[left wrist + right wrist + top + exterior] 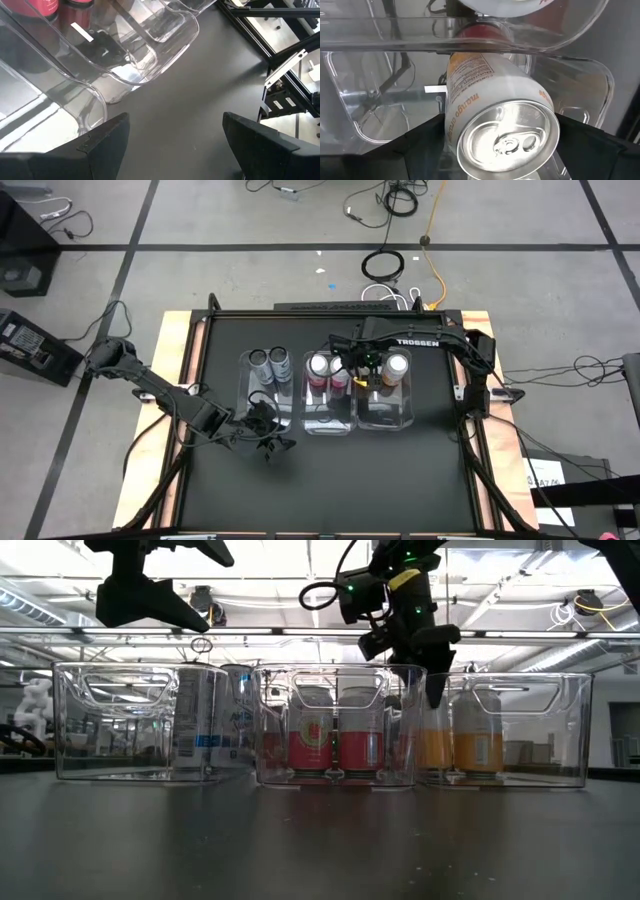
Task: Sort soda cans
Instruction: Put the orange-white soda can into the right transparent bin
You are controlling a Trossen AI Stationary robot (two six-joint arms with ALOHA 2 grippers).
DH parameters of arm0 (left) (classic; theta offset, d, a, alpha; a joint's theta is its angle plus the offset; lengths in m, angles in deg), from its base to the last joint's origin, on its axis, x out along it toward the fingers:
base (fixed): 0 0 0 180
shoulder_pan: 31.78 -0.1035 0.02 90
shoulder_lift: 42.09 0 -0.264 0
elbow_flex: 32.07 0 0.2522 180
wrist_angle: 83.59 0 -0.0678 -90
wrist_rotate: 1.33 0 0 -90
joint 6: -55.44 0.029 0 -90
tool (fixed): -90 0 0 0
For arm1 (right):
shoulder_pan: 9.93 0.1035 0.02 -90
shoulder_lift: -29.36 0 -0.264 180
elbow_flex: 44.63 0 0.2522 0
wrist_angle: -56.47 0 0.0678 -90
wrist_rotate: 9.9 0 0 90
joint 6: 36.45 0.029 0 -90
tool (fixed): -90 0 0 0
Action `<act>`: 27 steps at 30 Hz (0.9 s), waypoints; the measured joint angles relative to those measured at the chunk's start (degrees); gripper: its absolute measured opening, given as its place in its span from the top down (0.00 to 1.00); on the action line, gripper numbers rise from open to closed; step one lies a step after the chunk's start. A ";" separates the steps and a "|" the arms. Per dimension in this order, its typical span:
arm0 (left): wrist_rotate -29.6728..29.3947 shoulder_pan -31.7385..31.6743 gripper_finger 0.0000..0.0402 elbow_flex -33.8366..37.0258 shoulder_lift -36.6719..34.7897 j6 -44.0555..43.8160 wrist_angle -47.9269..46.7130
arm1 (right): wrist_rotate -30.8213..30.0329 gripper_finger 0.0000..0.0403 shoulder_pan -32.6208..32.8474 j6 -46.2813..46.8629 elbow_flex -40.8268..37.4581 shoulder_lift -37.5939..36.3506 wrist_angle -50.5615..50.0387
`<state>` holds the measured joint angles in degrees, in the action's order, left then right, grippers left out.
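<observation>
Sitting in left bin [245,395]: two silver-and-blue cans [269,361].
Middle bin [329,422]: two pink cans [328,368].
Right bin [388,416]: two orange cans [396,367].
Right gripper [364,373]: inside right bin, fingers around one orange can (contact unclear).
Left gripper [272,442]: fingers spread wide, empty, beside left bin.

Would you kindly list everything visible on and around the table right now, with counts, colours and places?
Clear plastic rectangular bins: three, side by side mid-table.
Silver-and-blue cylindrical soda cans: two, left bin.
Pink-magenta cylindrical soda cans: two, middle bin.
Orange cylindrical soda cans: two, right bin; one sits between the right gripper's fingers, label "mango".
Black tabletop: one, on a wooden base.
Cables: several, black, white and yellow, on the floor beyond the table.
Left gripper: fingers open, by the left bin's near end, holding nothing.
Right gripper: reaching into the right bin around an orange can.
</observation>
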<state>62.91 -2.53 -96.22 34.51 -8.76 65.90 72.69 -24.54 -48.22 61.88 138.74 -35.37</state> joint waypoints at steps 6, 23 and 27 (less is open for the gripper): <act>0.00 0.00 0.18 0.00 0.00 0.00 0.02 | -4.90 0.17 0.09 1.14 0.00 -0.09 -0.87; -0.02 0.00 0.18 0.00 0.00 0.03 -0.02 | -5.92 0.17 0.48 5.68 0.59 -0.26 -4.58; -0.02 0.00 0.18 0.00 0.00 0.04 -0.02 | -5.73 0.17 0.48 6.79 4.34 -0.26 -6.22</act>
<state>62.89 -2.53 -96.22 34.51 -8.72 65.88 66.95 -24.06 -41.42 66.22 138.48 -41.60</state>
